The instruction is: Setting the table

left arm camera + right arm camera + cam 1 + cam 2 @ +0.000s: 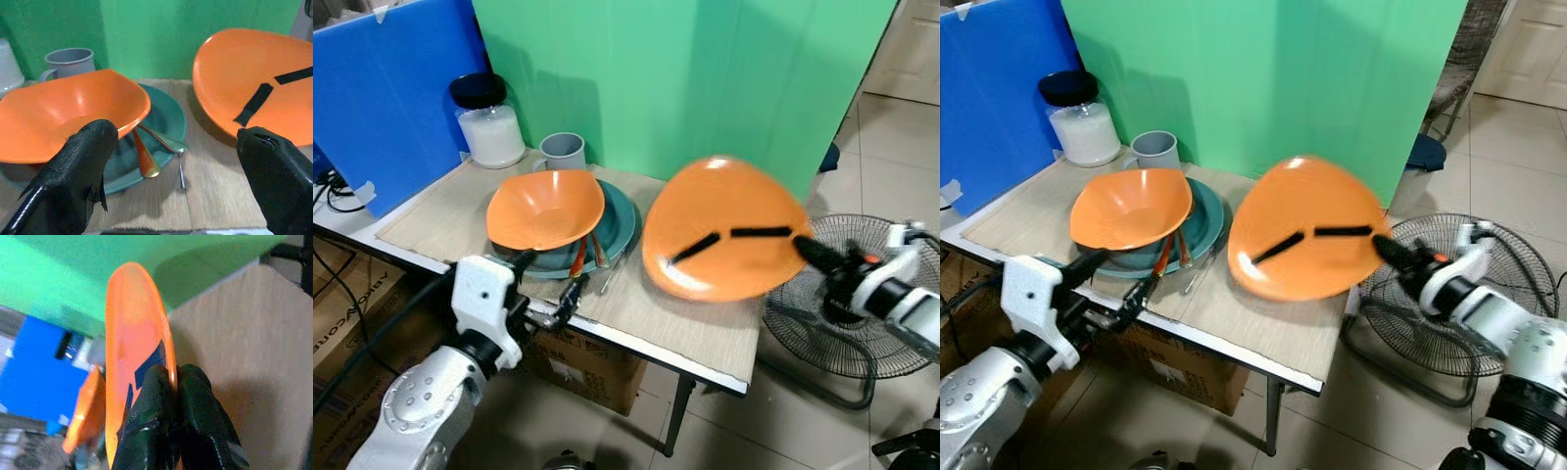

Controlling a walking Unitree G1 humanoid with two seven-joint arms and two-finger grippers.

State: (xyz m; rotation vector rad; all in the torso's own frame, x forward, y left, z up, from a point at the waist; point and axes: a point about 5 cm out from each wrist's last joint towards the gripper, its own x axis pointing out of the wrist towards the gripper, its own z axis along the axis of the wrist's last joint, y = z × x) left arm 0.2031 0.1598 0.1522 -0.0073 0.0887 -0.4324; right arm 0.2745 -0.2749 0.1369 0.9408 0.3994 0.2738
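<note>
My right gripper [806, 248] is shut on the rim of an orange plate [724, 230] with black tape strips, holding it tilted above the right part of the wooden table [646, 313]. An orange bowl [545, 208] rests on a teal plate [619, 227] at the table's middle, with an orange-handled spoon [145, 157] and a metal spoon [164, 140] lying on the plate under it. My left gripper [548, 284] hangs open at the table's front edge, just before the teal plate. A grey mug [562, 151] stands behind the bowl.
A white jar with a black lid [487, 122] stands at the table's back left. Green [685, 78] and blue [391, 98] boards rise behind the table. A floor fan [852, 313] lies to the right, below my right arm. Cardboard boxes [597, 367] sit under the table.
</note>
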